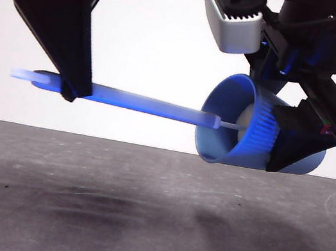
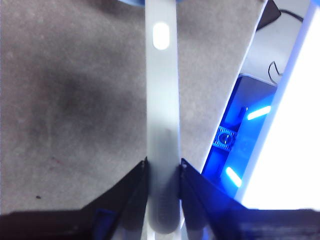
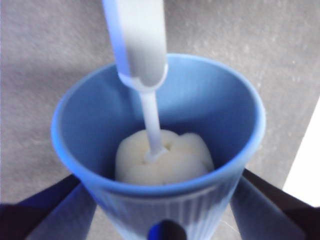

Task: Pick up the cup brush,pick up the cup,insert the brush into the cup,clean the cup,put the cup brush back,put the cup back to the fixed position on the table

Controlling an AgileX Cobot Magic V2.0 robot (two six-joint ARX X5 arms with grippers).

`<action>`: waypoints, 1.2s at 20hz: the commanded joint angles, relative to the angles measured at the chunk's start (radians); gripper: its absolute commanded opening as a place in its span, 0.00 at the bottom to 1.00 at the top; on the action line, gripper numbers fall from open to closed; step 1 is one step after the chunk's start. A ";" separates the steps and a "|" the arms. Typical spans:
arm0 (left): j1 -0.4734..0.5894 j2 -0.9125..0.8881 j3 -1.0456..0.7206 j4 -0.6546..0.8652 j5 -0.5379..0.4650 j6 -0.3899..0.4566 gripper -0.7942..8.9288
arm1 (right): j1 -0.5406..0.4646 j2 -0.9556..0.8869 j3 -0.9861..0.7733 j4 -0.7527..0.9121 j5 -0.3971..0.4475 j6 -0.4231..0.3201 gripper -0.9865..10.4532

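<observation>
- Your table (image 1: 137, 224) lies bare below both arms.
- Your right gripper (image 1: 295, 144) clamps the cup (image 1: 245, 129) sideways, held aloft.
- Your left gripper (image 2: 162, 172) pinches the cup brush (image 2: 161, 100) handle; its sponge sits inside the cup.

A: The cup (image 3: 165, 150) looked like smooth blue plastic inside, finely ribbed outside, with a soft sheen.

B: And the brush (image 3: 142, 60) showed a smooth, flat grey handle and a spongy, matt pale head. The table (image 1: 150, 226) was matt grey, scuffed.
</observation>
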 commanded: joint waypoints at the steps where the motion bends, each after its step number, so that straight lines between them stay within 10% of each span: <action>1: -0.006 0.004 -0.002 0.051 0.016 -0.042 0.07 | 0.019 0.010 0.003 0.021 -0.023 0.037 0.07; 12: -0.003 -0.154 -0.002 -0.284 -0.069 -0.089 0.07 | 0.016 0.010 0.003 -0.008 0.028 0.051 0.07; 24: -0.005 0.010 -0.002 -0.002 0.041 -0.092 0.07 | 0.019 0.010 0.003 0.007 0.024 0.052 0.07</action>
